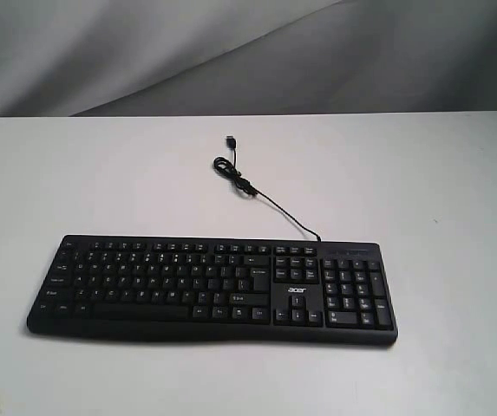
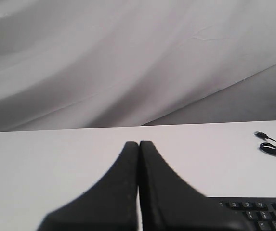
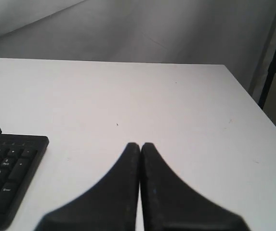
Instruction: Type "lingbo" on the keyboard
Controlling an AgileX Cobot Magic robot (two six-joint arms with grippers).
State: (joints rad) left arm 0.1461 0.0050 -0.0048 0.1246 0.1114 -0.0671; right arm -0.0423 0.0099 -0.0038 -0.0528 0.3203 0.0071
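The black keyboard (image 1: 212,289) lies flat across the front of the white table, number pad on the right, with a white logo above the arrow keys. Its thin black cable (image 1: 265,201) runs back to a small coil and a loose USB plug (image 1: 230,139). Neither arm shows in the exterior view. In the left wrist view my left gripper (image 2: 138,143) is shut with nothing in it, and a corner of the keyboard (image 2: 260,214) shows beside it. My right gripper (image 3: 140,145) is also shut and holds nothing, with the keyboard's number-pad end (image 3: 7,178) off to one side.
The white table (image 1: 421,173) stretches around the keyboard, with a grey cloth backdrop (image 1: 248,52) behind it. In the right wrist view the table's edge (image 3: 253,101) is near, with a dark stand leg (image 3: 272,62) beyond it.
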